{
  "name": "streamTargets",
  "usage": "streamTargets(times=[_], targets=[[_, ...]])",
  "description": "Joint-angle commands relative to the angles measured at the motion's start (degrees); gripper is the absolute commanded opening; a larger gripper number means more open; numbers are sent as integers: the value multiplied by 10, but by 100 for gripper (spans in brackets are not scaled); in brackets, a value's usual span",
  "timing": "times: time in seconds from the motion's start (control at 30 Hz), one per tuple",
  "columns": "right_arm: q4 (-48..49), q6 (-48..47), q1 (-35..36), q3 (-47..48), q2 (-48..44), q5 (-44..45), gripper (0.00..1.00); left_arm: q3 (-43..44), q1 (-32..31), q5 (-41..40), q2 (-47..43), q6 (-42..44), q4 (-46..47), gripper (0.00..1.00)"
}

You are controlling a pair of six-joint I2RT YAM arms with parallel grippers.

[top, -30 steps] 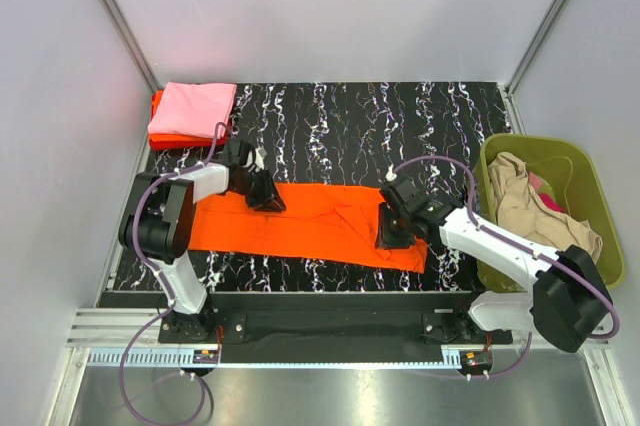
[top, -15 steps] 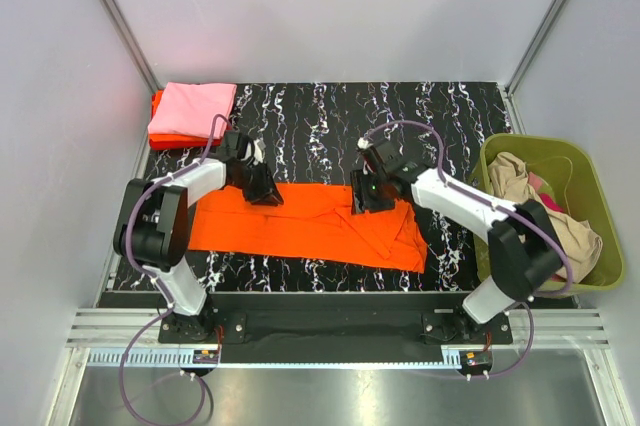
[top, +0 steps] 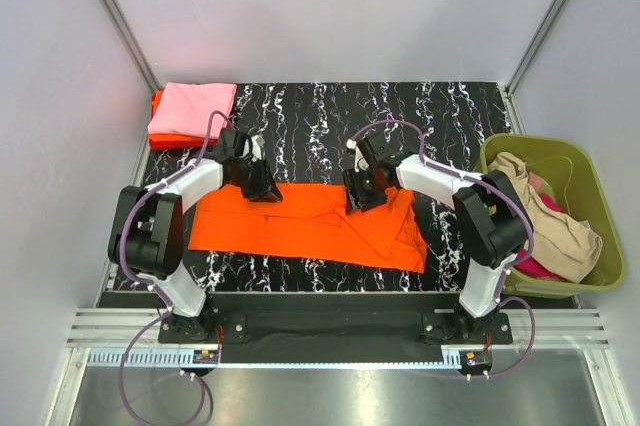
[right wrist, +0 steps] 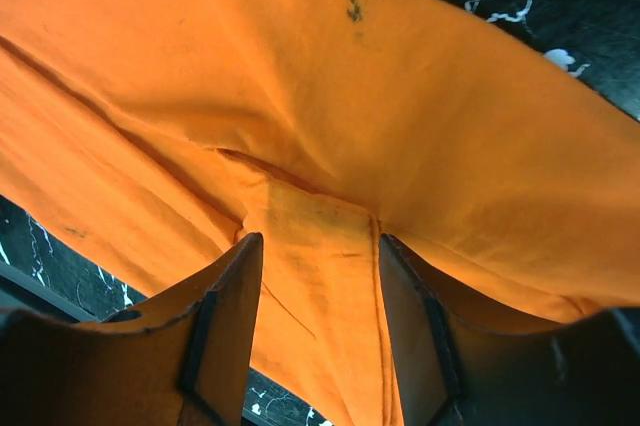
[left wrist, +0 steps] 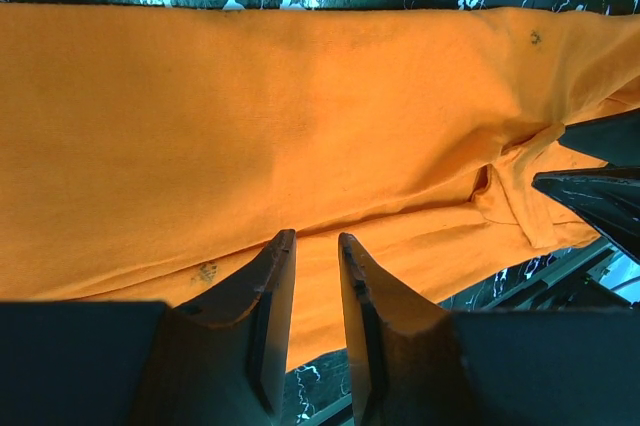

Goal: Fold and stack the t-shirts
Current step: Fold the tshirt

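Observation:
A bright orange t-shirt (top: 310, 221) lies as a long strip across the black marbled table (top: 400, 116). My left gripper (top: 265, 189) rests at the strip's far edge on the left. Its fingers stand a narrow gap apart, and the left wrist view shows flat orange t-shirt (left wrist: 300, 106) by the left gripper (left wrist: 315, 236) with nothing pinched. My right gripper (top: 360, 196) is at the far edge near the middle. In the right wrist view the right gripper (right wrist: 320, 241) is open, its jaws on either side of a flap of the orange t-shirt (right wrist: 320, 66).
A folded pink t-shirt (top: 192, 106) lies on a red-orange one (top: 166, 139) at the far left corner. An olive-green basket (top: 603, 276) at the right holds a beige t-shirt (top: 525, 201) and a magenta one (top: 538, 268). White walls enclose the table.
The right gripper left the shirt's near right part, swung left to its far edge and opened wider. The left gripper only shifted slightly.

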Motion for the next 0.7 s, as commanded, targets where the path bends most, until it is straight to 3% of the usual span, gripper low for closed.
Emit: streamTargets(times=[0.0,0.4,0.67], targets=[[31,-22,-1,15,-2,-22,57,15,0,4,-10,10,8,29],[37,-43,-1,21,21,-31,60,12,1,3,6,11,10,29],[43,-18,0,8,-25,-86,50,7,0,2,10,7,16,29]])
